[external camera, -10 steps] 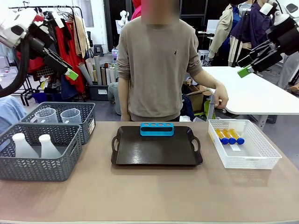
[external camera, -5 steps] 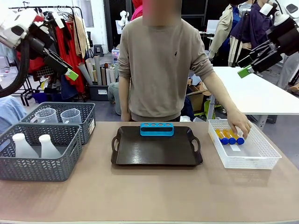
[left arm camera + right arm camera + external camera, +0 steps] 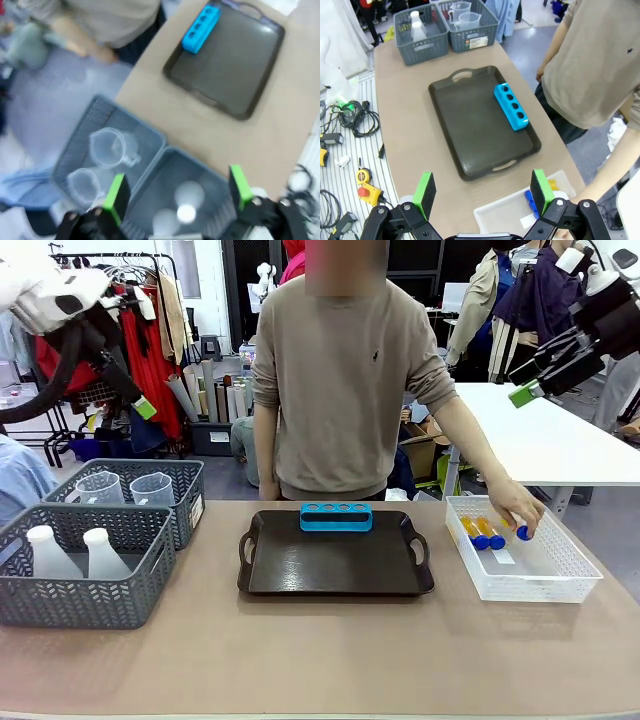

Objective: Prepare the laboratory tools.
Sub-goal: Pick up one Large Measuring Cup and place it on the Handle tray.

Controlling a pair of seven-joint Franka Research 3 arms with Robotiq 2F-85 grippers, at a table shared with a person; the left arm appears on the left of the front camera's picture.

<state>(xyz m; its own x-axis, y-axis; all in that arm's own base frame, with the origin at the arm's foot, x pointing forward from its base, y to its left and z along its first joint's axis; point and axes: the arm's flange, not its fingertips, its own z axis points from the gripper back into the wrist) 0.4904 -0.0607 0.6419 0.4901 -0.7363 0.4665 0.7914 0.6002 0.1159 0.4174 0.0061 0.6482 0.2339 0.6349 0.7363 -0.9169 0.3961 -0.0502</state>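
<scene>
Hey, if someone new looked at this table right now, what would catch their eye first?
Probably the person's hand in the white basket at the table's right, a blue-capped test tube at its fingertips. Next, the bright blue rack on the dark tray at the centre. The left claw and right claw hang open high above.

The surface (image 3: 320,660) is seen near and level from the robot's side, facing the person (image 3: 340,390). Past the left hand (image 3: 177,190) and the right hand (image 3: 482,191), the wrist views are aimed down from high above. The dark tray (image 3: 335,565) and blue rack (image 3: 336,517) are shared by all three.
</scene>
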